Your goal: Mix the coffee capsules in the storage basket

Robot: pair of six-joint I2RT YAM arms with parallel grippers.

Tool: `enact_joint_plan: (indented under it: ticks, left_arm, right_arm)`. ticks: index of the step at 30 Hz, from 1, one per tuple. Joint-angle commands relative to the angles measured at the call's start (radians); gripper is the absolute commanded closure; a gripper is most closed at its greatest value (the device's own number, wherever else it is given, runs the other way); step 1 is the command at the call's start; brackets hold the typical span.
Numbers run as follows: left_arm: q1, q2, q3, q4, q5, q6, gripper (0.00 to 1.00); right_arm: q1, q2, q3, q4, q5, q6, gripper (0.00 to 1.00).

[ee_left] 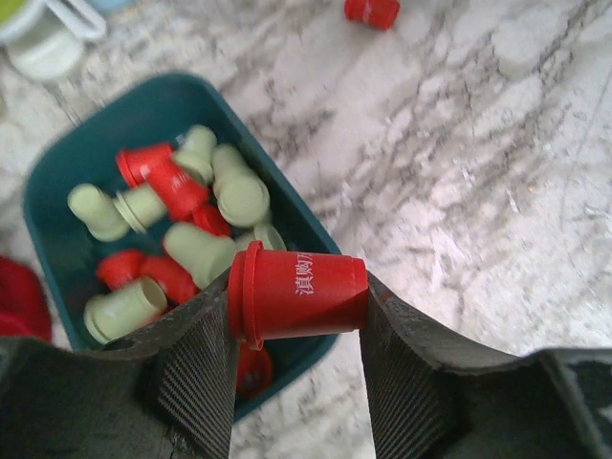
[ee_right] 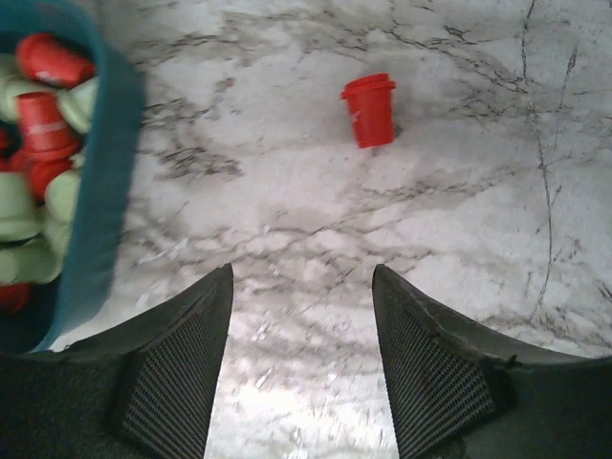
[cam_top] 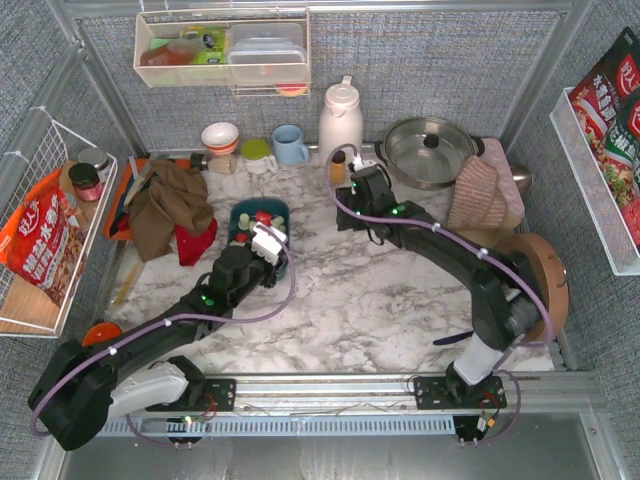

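The dark teal storage basket (cam_top: 243, 212) sits mid-table and holds several red and pale green coffee capsules (ee_left: 239, 194). My left gripper (ee_left: 296, 287) hangs over the basket's near corner (ee_left: 115, 124), shut on a red capsule (ee_left: 320, 301) held crosswise between the fingers. In the top view that gripper (cam_top: 268, 233) is at the basket's right edge. My right gripper (ee_right: 302, 277) is open and empty above bare marble, just right of the basket wall (ee_right: 100, 210). A loose red capsule (ee_right: 370, 110) lies on the table ahead of it. That capsule (ee_left: 371, 10) also shows beyond the basket.
A brown cloth (cam_top: 165, 200) and a red cloth (cam_top: 197, 241) lie left of the basket, on and beside an orange tray (cam_top: 118, 205). Behind are a blue mug (cam_top: 290, 145), white thermos (cam_top: 340, 115), amber bottle (cam_top: 338, 166) and steel pot (cam_top: 430, 150). A striped towel (cam_top: 480, 195) lies right.
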Motion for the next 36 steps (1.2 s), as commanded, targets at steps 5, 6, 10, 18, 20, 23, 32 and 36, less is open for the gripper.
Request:
enact_joint_plan:
  ticks: [5, 6, 10, 18, 20, 23, 32, 36]
  left_arm:
    - [0.005, -0.071, -0.052, -0.109, -0.002, -0.194, 0.49]
    - [0.006, -0.063, -0.053, -0.106, 0.002, -0.198, 0.48]
    - [0.014, -0.018, -0.05, -0.076, 0.012, -0.222, 0.4]
    - [0.064, 0.064, -0.039, 0.001, 0.014, -0.275, 0.2]
    - [0.068, 0.064, -0.019, -0.003, 0.009, -0.276, 0.18]
    - [0.068, 0.045, 0.003, -0.017, -0.023, -0.257, 0.18]
    - [0.068, -0.056, 0.049, -0.152, 0.026, -0.225, 0.23]
    - [0.061, -0.12, 0.063, -0.249, 0.066, -0.29, 0.09]
  right_arm:
    - [-0.098, 0.299, 0.222, -0.06, 0.006, 0.0, 0.35]
    - [-0.109, 0.334, 0.253, -0.059, 0.001, -0.002, 0.35]
    - [-0.148, 0.474, 0.378, -0.079, -0.072, -0.034, 0.32]
    - [-0.173, 0.605, 0.535, -0.128, -0.179, -0.139, 0.3]
    - [-0.172, 0.616, 0.543, -0.13, -0.19, -0.16, 0.3]
    - [-0.172, 0.624, 0.551, -0.141, -0.207, -0.184, 0.31]
    - [-0.172, 0.589, 0.501, -0.131, -0.218, -0.197, 0.31]
    - [-0.172, 0.565, 0.497, -0.157, -0.221, -0.19, 0.31]
